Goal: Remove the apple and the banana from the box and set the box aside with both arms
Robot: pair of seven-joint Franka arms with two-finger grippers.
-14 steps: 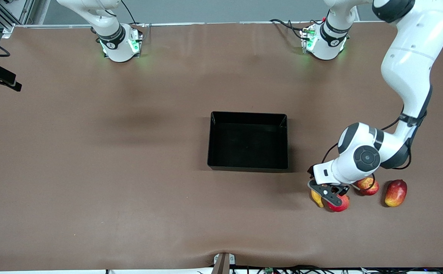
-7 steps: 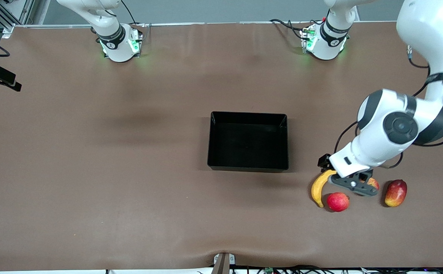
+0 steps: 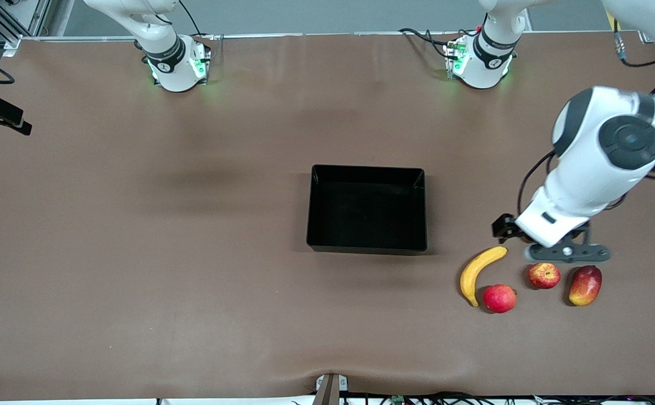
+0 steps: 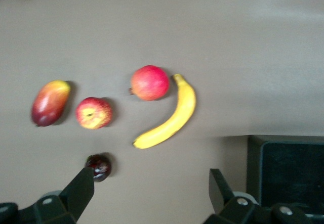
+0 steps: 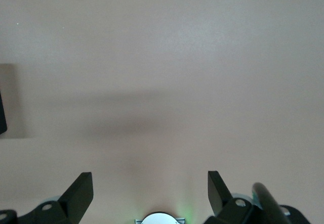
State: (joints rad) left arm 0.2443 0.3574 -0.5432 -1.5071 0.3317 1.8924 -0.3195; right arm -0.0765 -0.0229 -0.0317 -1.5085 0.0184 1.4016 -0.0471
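Observation:
The black box [image 3: 313, 208] stands mid-table, and one of its corners [image 4: 288, 168] shows in the left wrist view. Toward the left arm's end lie the yellow banana [image 3: 480, 267] [image 4: 172, 115] and the red apple with yellow patches [image 3: 543, 275] [image 4: 93, 113]. My left gripper [image 3: 566, 251] [image 4: 151, 183] hangs open and holds nothing, over the table just by the apple. A small dark red fruit [image 4: 97, 166] lies by one of its fingertips. My right gripper [image 5: 150, 183] is open over bare table near its own base [image 5: 158, 218]. It is at the left edge of the front view.
A round red fruit [image 3: 499, 298] [image 4: 150, 82] lies beside the banana, nearer the front camera. A red and yellow mango [image 3: 585, 285] [image 4: 49, 102] lies beside the apple. The brown table mat [image 3: 192, 253] stretches wide toward the right arm's end.
My left gripper has risen from the banana and the round red fruit and swung toward the left arm's end, holding nothing. The fruits lie where they were.

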